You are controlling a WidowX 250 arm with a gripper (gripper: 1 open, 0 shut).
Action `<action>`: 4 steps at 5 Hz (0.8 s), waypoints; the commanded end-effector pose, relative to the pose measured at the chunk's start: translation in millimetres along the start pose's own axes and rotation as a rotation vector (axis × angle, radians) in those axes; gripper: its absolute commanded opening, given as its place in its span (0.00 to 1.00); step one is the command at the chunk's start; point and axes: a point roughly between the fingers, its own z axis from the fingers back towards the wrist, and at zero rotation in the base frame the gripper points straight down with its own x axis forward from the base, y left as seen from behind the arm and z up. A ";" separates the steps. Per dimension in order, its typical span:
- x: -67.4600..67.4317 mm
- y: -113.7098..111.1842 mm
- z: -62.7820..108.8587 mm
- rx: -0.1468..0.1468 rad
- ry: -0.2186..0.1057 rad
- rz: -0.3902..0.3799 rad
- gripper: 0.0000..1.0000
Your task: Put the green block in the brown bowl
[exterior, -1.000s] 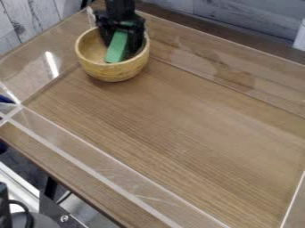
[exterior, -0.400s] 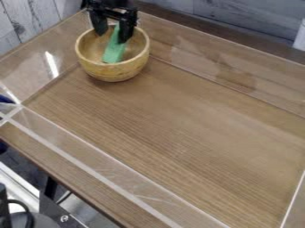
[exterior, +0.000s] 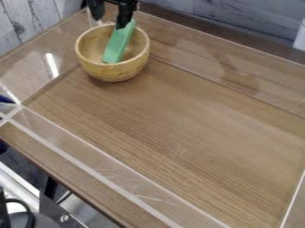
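Observation:
The brown bowl [exterior: 112,55] sits at the table's far left, a light tan wooden bowl with thick walls. The green block [exterior: 120,42] leans inside it, its lower end in the bowl's hollow and its upper end resting against the far rim. My gripper [exterior: 112,13] hangs just above the bowl at the top edge of the view, pointing straight down. Its dark fingers [exterior: 96,11] stand apart and hold nothing; the block is clear of them.
The wooden table top [exterior: 179,125] is ringed by a low clear plastic wall [exterior: 71,147]. A pale plank wall stands behind the bowl.
The gripper has risen out of the bowl, away from the green block, which stays leaning inside the bowl.

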 end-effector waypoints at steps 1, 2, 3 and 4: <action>10.3 5.0 47.3 0.011 -0.087 0.000 1.00; 9.3 3.5 52.4 -0.013 -0.065 -0.015 1.00; 7.2 3.6 66.6 -0.050 -0.005 -0.018 1.00; 8.3 5.4 66.8 -0.073 0.071 -0.020 1.00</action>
